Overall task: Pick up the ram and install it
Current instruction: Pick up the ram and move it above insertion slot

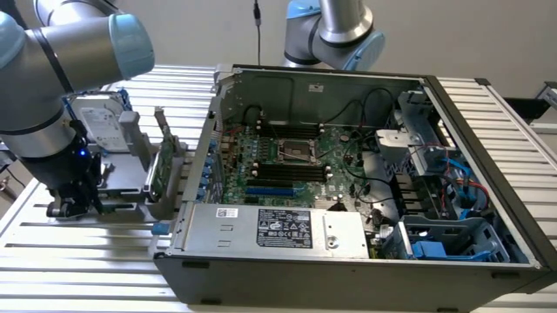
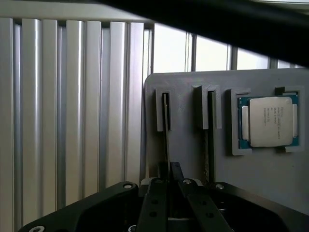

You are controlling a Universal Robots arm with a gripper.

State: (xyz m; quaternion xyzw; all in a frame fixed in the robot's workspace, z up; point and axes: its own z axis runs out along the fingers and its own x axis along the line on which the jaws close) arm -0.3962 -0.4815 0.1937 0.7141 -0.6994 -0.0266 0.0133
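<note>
Gripper (image 2: 169, 172) at the holder: fingers (image 2: 176, 170) pinched together on the ram (image 2: 166, 121).
The ram stands edge-on in a slot of the grey holder (image 2: 190, 150). The neighbouring slot is empty, with a processor chip (image 2: 268, 121) in the recess just beside that. In the exterior view the gripper is low at the view's left, outside the open computer case (image 1: 348, 267) and well apart from the motherboard (image 1: 287, 160).

Stands with the arm (image 1: 35, 124) bent over the table (image 1: 87, 261) edge at the exterior view's left, wrist pointing straight down. Holds the gripper (image 1: 74, 205) low, fingers (image 2: 154, 203) drawn together, pinching the ram (image 2: 166, 121) from both sides.
</note>
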